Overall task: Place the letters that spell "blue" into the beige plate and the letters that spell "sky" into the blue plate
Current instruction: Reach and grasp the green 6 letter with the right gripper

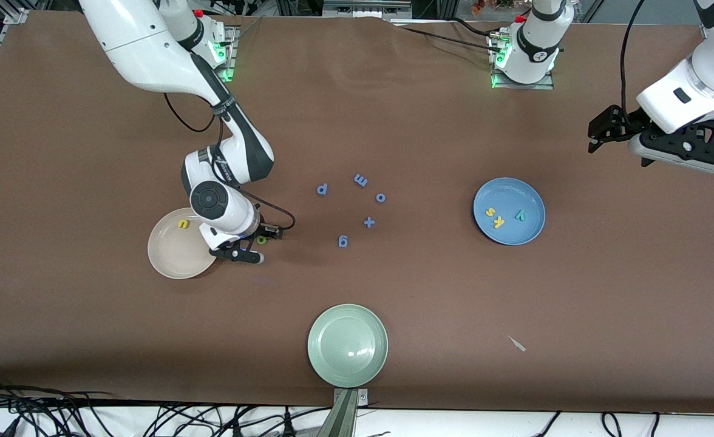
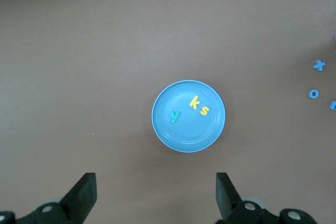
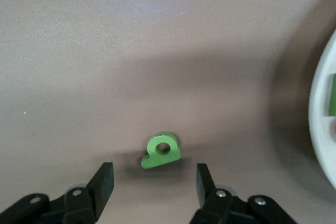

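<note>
Two arms work a brown cloth-covered table. The right arm bends down low, its right gripper (image 3: pixel 154 184) partly open and holding nothing, fingers astride a green foam b (image 3: pixel 161 150) lying flat at about 3 o'clock of the smooth round beige plate (image 1: pixel 169 255), which holds a yellow u (image 1: pixel 183 224). The left arm waits high, left gripper (image 2: pixel 156 195) spread wide and empty, over the table near the glossy blue plate (image 1: pixel 518 233) holding yellow s (image 1: pixel 489 212), yellow k (image 1: pixel 498 222) and teal y (image 1: pixel 520 214).
</note>
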Controlling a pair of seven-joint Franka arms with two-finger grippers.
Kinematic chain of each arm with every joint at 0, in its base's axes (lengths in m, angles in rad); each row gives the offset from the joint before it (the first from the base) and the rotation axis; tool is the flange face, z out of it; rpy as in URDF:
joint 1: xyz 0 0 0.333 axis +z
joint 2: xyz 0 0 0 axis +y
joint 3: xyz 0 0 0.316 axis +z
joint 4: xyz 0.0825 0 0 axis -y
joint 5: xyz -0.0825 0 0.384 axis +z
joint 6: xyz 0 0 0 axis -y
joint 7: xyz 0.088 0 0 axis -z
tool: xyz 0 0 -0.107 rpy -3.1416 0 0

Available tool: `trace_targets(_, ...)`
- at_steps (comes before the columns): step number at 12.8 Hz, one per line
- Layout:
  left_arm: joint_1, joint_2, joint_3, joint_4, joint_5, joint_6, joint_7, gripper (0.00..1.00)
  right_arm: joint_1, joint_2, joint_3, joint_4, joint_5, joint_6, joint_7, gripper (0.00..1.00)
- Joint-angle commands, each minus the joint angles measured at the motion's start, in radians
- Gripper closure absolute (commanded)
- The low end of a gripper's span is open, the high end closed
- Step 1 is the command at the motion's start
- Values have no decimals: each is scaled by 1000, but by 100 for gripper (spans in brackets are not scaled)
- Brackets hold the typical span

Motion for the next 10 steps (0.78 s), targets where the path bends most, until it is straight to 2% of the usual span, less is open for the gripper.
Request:
trace_targets(1, 6, -13, -7, 12, 27, -6, -7, 0, 1, 20, -4, 31, -21, -3, 14, 28)
trace_targets(7, 33, -9, -10, 0, 16, -17, 2, 0, -3, 40, -4, 31, -49, 22, 20, 28)
trace_targets(9, 36, -3, -10, 17, 13, -15, 3, 0, -3, 43, -4, 28, -52, 25, 18, 36)
trace_targets(10, 38, 9, -9, 26, 13, -14, 5, 0, -3, 43, -4, 26, -52, 23, 18, 46)
